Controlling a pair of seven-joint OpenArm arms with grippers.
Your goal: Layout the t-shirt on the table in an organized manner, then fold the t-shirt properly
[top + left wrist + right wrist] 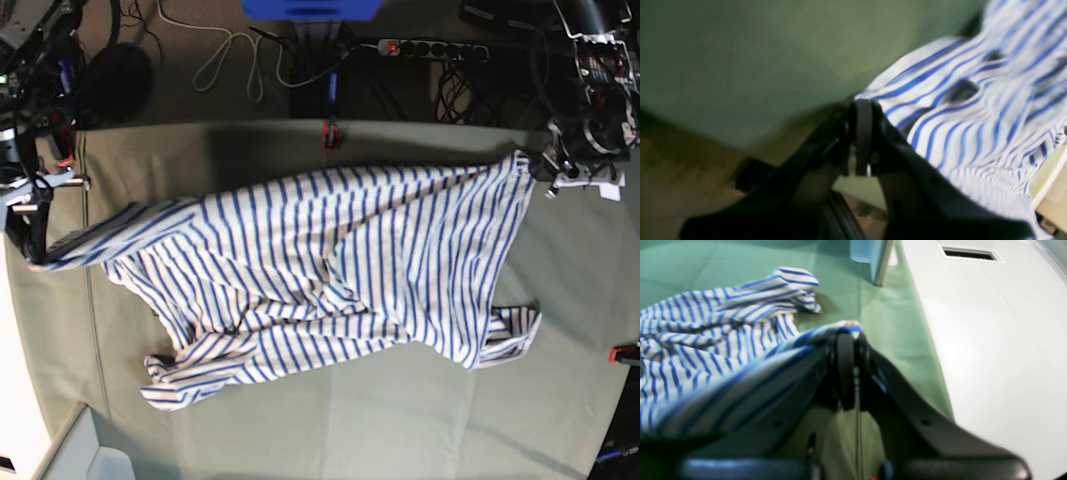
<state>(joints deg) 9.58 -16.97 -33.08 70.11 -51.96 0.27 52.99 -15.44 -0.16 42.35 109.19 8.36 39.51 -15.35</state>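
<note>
T-shirt (330,270) stretched between corners over desk (400,430), to flatten for layout. Left claw (862,110) and right claw (848,336) each clenched on shirt edge.

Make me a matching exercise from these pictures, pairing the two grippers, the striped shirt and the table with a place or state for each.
Column one:
1. left gripper
2. right gripper
3. soft white t-shirt with thin blue stripes
4. wide table covered in pale grey-green cloth

Column two:
A. lies under the shirt
B. stretched between two grippers
C. pinches the shirt at the base view's left
D. pinches the shirt at the base view's right

Pairs: 1-D, 2-C, 3-B, 4-A
</note>
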